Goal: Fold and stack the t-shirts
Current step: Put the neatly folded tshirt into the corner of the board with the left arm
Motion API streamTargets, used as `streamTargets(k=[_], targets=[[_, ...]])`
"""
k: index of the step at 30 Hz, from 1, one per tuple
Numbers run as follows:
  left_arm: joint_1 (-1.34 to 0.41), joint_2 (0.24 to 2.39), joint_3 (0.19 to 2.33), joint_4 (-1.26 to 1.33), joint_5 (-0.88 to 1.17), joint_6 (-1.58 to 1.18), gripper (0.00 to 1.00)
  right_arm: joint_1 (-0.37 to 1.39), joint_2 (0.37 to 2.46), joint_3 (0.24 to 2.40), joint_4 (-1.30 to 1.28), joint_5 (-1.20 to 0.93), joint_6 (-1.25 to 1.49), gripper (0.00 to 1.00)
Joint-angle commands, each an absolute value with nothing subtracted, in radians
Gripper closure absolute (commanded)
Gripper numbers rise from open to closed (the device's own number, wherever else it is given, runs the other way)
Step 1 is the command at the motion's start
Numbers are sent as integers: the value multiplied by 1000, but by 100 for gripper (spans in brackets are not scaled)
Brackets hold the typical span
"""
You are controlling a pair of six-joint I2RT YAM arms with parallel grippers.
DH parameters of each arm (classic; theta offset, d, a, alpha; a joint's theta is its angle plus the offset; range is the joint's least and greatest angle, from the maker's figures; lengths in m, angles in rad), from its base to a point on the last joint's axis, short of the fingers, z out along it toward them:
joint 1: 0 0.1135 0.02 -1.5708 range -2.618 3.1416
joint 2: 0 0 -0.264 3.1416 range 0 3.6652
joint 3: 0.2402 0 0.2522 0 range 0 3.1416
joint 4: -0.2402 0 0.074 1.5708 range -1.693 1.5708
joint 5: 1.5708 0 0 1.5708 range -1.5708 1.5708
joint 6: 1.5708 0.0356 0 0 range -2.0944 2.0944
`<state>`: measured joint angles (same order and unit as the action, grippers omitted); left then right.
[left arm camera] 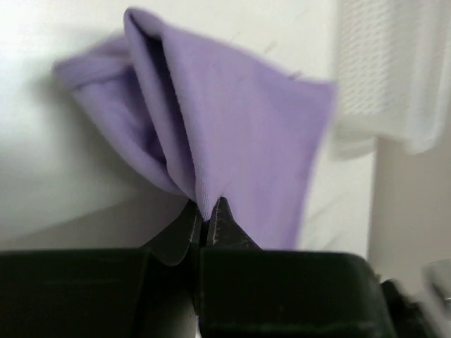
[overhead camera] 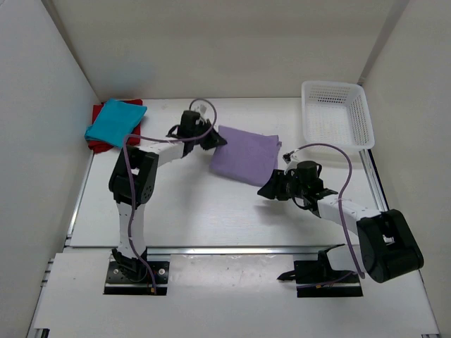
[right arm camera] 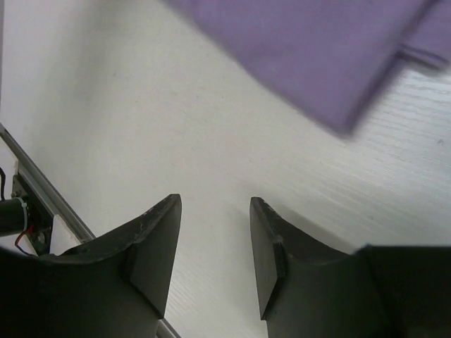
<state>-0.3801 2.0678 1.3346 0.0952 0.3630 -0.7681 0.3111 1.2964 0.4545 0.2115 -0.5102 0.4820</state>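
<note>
The lavender t-shirt (overhead camera: 245, 155) lies folded in the middle of the table. My left gripper (overhead camera: 213, 139) is shut on its left edge; the left wrist view shows the cloth (left arm camera: 232, 127) pinched between the closed fingertips and lifted. My right gripper (overhead camera: 268, 189) is open and empty, just off the shirt's near right corner; the shirt (right arm camera: 317, 49) lies beyond its fingers (right arm camera: 158, 246). The teal t-shirt (overhead camera: 114, 120) lies folded on top of the dark red t-shirt (overhead camera: 100, 144) at the far left corner.
A white lattice basket (overhead camera: 337, 114) stands at the back right, also blurred in the left wrist view (left arm camera: 394, 77). White walls close the table on the left, back and right. A metal rail (overhead camera: 232, 250) runs along the near edge.
</note>
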Motion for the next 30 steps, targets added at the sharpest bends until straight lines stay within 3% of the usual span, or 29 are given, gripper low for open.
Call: streamTargets(k=[1, 6, 9, 12, 13, 14, 15, 17, 26, 28, 30], targets=[[-322, 2016, 1582, -32, 387, -745, 100, 290, 1229, 445, 232, -521, 488, 58], [-149, 2011, 1883, -155, 423, -729, 100, 272, 1210, 439, 221, -535, 482, 57], [-1, 1973, 1873, -132, 448, -770, 100, 275, 1215, 442, 222, -551, 482, 58], [171, 1902, 1708, -43, 445, -836, 100, 282, 1229, 446, 224, -564, 476, 58], [237, 1887, 1662, 36, 431, -877, 94, 287, 1238, 443, 225, -563, 479, 57], [277, 1852, 1550, 90, 428, -917, 72, 299, 1238, 440, 236, -572, 477, 57], [326, 1836, 1443, 110, 407, -948, 37, 305, 1244, 442, 235, -566, 477, 57], [423, 1818, 1303, 214, 439, -1026, 2, 322, 1252, 439, 242, -575, 479, 57], [466, 1605, 908, 219, 330, -1002, 1, 408, 1241, 411, 268, -540, 494, 56], [436, 1568, 878, 212, 324, -977, 2, 451, 1226, 400, 258, -491, 503, 53], [390, 1539, 861, 164, 305, -918, 2, 492, 1209, 391, 241, -431, 499, 42]])
